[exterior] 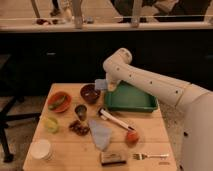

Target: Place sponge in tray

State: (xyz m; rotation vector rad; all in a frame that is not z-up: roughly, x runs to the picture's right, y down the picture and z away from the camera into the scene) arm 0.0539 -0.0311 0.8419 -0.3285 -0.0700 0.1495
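One level sponge (101,84) in hand (106,86).

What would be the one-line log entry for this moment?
gripper: holds sponge | position: above table, between dark red bowl and green tray | sponge in tray: not yet

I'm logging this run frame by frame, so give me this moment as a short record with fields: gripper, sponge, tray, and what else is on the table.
gripper: gripper raised above the table, just left of the tray's left rim
sponge: sponge at the gripper, off the table, not yet over the tray
tray: green tray on the far right part of the table, nothing visible inside
nearby: dark red bowl below and left of the sponge
other items: pale cloth, fork, white cup
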